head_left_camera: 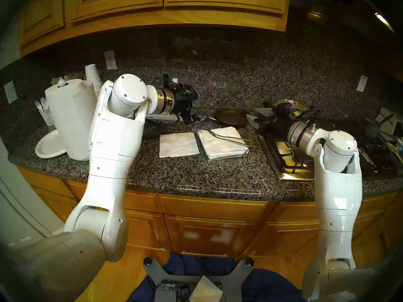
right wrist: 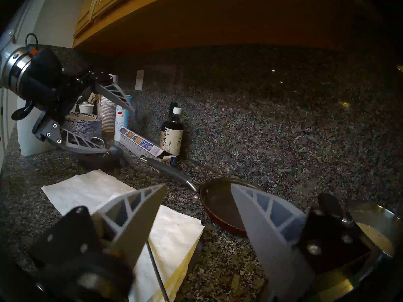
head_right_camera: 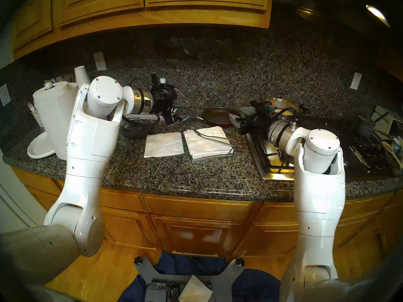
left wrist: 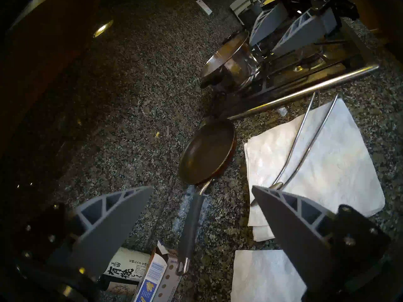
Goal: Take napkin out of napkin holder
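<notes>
Napkin (right wrist: 87, 191) flat beside stack (right wrist: 174, 236); jaws apart.

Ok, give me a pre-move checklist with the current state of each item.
1. Napkin out of the holder: ok, it lies flat on the counter beside it.
2. Left gripper empty: ok, open, holding nothing.
3. Right gripper empty: ok, open.
4. Wire arm down on the stack: ok.
5. Pan apart from the stack: ok.
6. Only one napkin pulled: cannot tell, layers not visible.
</notes>
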{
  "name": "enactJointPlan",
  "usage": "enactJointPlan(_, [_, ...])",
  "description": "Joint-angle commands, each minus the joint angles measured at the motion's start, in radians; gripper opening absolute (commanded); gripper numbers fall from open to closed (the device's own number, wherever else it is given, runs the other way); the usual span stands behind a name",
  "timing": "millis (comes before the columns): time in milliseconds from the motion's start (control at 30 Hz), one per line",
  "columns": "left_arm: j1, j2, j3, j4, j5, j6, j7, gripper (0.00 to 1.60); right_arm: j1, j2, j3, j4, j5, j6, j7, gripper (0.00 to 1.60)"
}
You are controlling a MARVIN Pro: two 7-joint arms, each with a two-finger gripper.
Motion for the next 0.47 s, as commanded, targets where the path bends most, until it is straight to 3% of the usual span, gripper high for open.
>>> enactJointPlan(0, [-0.039,-0.009,-0.008,-0.02,-0.005,0.002,0.009,1.6,0.027,0.003,0.003,-0.031,0.005,-0.005,0.0,1.17])
enactJointPlan(433, [-0.038,-0.011,-0.01,-0.02,-0.003,0.0,0.008,1.6,0.027,0.003,0.002,-0.031,0.006,-0.005,-0.001,1.17])
